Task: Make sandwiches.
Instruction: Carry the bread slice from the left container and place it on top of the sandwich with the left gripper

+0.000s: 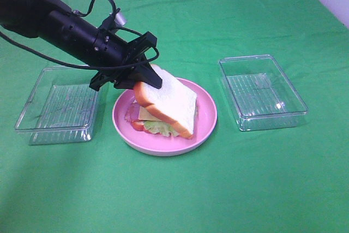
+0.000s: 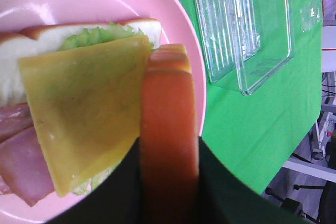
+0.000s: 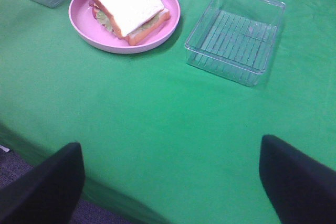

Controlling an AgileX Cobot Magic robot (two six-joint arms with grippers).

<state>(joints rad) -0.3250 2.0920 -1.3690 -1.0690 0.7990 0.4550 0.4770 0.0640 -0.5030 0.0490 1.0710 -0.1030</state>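
Spread across a green tabletop (image 1: 262, 189): two clear trays (image 1: 57, 105) (image 1: 263, 92), one either side of one pink plate (image 1: 206, 121), presumably to keep fillings in reach. Held the top bread slice (image 1: 170, 99) tilted over the plate in the left gripper (image 1: 143, 78), jaws clamped on its crust, far edge resting on the stack, likely for lowering flat. Stacked beneath: one bread slice (image 2: 13, 72), lettuce (image 2: 97, 35), ham (image 2: 23, 161), one cheese square (image 2: 84, 108). Hung right jaws wide apart, empty, away from the plate.

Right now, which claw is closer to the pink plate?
The left claw. It is just above the plate, holding the top bread slice tilted over the fillings. The right claw is open, far from the plate, over the green cloth.
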